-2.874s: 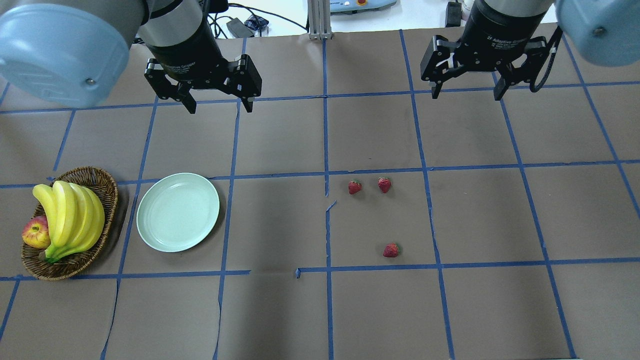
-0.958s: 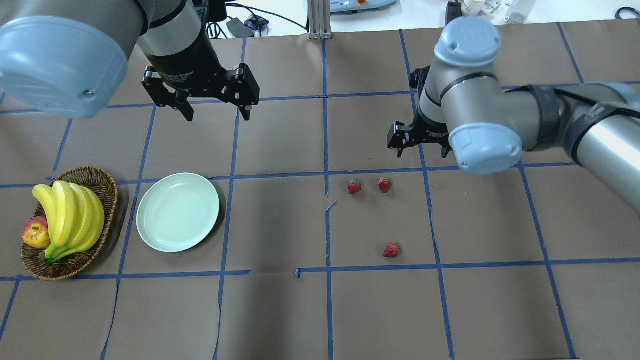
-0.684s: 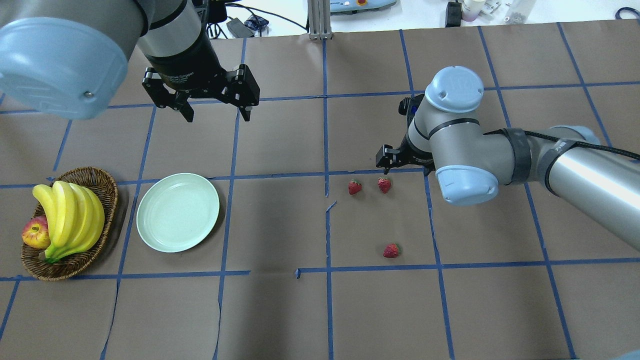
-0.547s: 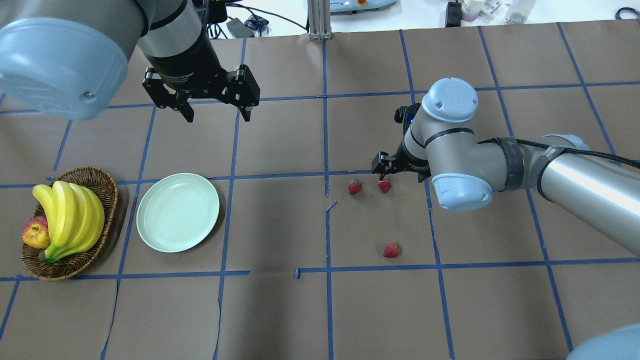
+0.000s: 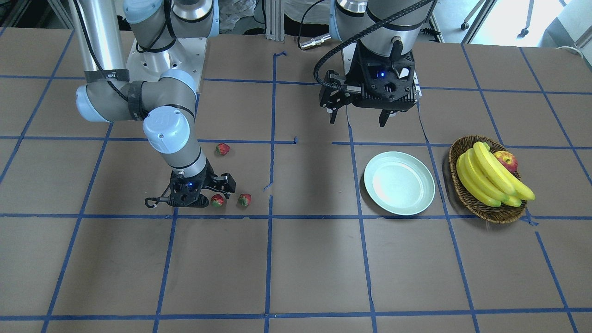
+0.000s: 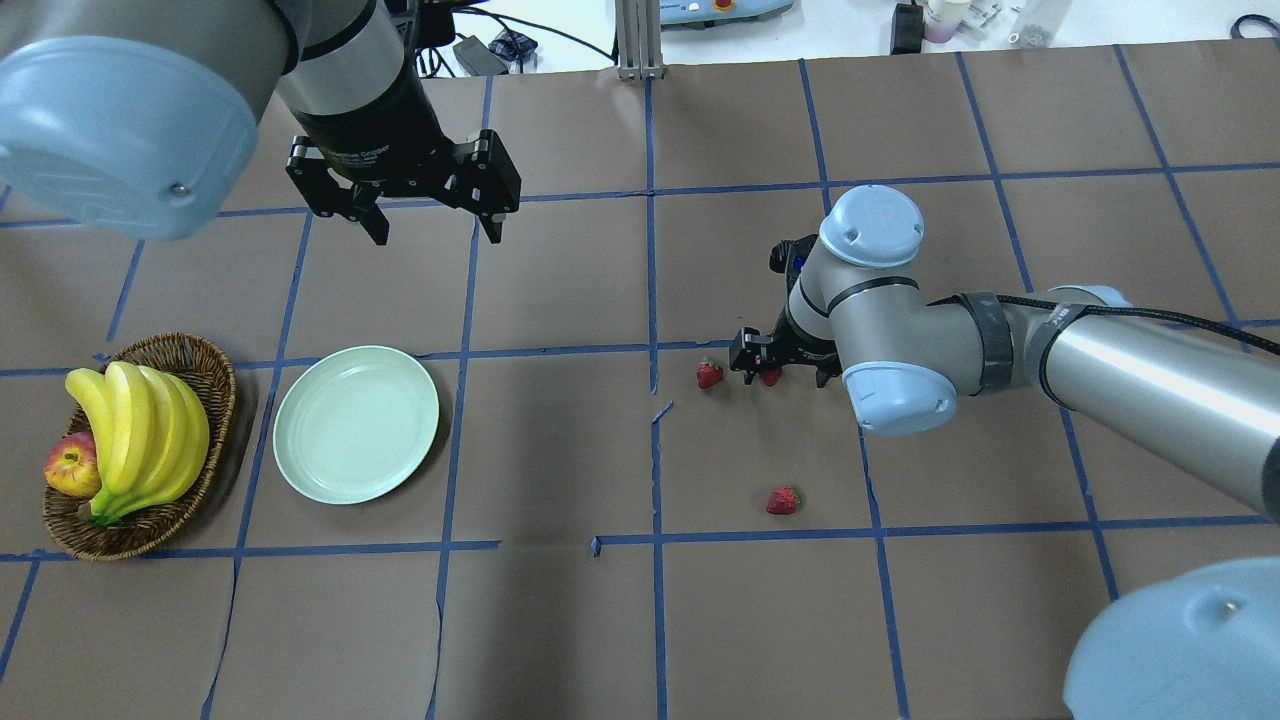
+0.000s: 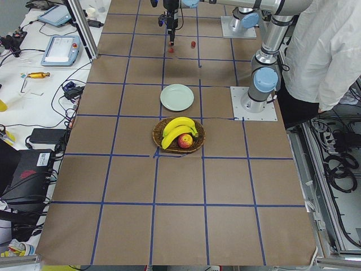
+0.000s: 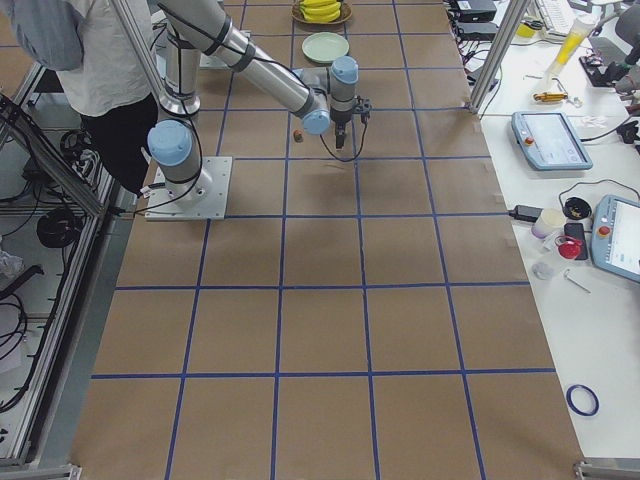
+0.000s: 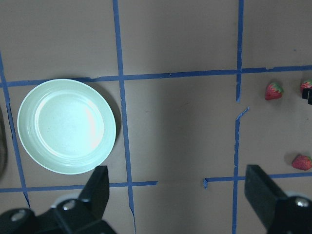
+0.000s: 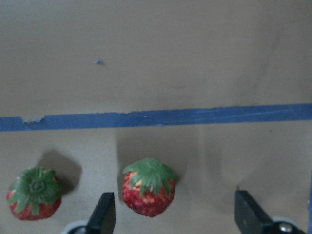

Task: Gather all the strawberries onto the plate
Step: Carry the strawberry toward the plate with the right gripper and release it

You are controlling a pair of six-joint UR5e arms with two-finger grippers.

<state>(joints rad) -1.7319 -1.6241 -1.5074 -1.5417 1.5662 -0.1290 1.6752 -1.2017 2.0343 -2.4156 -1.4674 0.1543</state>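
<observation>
The right claw (image 10: 175, 214) is down at the desk (image 6: 560, 620), its jaws wide apart and straddling one strawberry (image 10: 148, 187). That strawberry lies on the desk between them. One finger (image 10: 104, 212) is just beside it and the other stands off, so nothing is gripped. A second strawberry (image 6: 709, 374) lies just outside the claw, on the plate's side. A third strawberry (image 6: 782, 500) lies apart from both, nearer the robot. The left claw (image 6: 438, 225) hangs above the desk, its jaws wide apart and holding nothing. The plate (image 6: 356, 424) sits on the desk well apart from all three strawberries. Just beside it is a basket (image 6: 215, 372) holding bananas (image 6: 140, 430) and an apple (image 6: 70, 468).
</observation>
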